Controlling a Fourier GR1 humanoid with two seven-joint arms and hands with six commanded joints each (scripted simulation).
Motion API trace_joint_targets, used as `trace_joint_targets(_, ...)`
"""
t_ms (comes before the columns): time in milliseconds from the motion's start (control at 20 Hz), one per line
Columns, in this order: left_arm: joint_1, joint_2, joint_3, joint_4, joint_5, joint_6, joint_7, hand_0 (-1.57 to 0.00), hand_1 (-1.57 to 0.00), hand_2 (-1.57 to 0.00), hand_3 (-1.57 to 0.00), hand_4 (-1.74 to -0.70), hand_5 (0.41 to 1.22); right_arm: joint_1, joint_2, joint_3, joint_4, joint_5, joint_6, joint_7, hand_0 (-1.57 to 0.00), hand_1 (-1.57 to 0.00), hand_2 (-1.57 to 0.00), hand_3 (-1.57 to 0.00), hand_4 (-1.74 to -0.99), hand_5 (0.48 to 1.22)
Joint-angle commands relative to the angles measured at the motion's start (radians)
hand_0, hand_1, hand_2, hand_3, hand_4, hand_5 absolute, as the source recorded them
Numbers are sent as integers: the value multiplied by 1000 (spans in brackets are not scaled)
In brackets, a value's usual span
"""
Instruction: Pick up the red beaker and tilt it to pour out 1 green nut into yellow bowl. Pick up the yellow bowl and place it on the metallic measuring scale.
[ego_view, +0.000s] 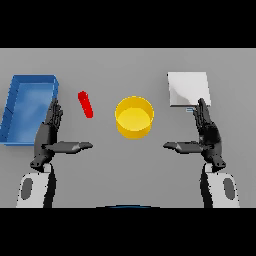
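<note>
1. Fingers (54, 114) of the left hand (48, 134) are stretching straight and lying close together, pointing away from the robot, with the thumb sticking out sideways toward the middle; they are gripping nothing.
2. Fingers (202, 114) of the right hand (207, 134) are mirroring that pose: straight, side by side, thumb jutting inward, holding nothing.
3. Both hands are hovering above the grey worktop (125, 170), palms facing each other, well apart.
4. Just beyond and slightly inward of the left fingertips, the red beaker (86, 104) is standing upright on the worktop, apart from the fingers.
5. Between the two sets of fingers, a little farther out than the thumbs, the yellow bowl (134, 116) is sitting upright; nothing is lying inside it.
6. Beyond the right fingertips, the metallic measuring scale (187, 89) is resting flat, its near edge appearing just at those fingertips; contact cannot be told.
7. Outward of the left fingers, a blue tray (12, 107) is sitting with its near side close beside that hand.
</note>
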Motion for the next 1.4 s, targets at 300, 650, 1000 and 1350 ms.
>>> trace_joint_targets(300, 66, 14, -62, -75, -66, -3, -31, 1, 1, 1, 1, -1141, 660, 34, -22, 65, -48, 138, -50, -74, 1, 1, 1, 1, -1071, 578)
trace_joint_targets(650, 138, 64, -141, -216, -153, -25, 73, 1, 1, 1, 1, -1139, 652, 94, -53, 147, -138, 283, -67, -80, 1, 1, 1, 1, -1118, 600)
trace_joint_targets(1000, -27, 61, -84, 5, -137, -27, 85, 1, 1, 1, 1, -1169, 648, 78, -48, 138, -137, 224, -25, -73, 1, 1, 1, 1, -1209, 627)
trace_joint_targets(1350, -228, 68, -33, 264, -145, -30, -1, 1, 1, 1, 1, -1183, 637, 88, -50, 132, -131, 211, -17, -102, 1, 1, 1, 1, -1227, 625)
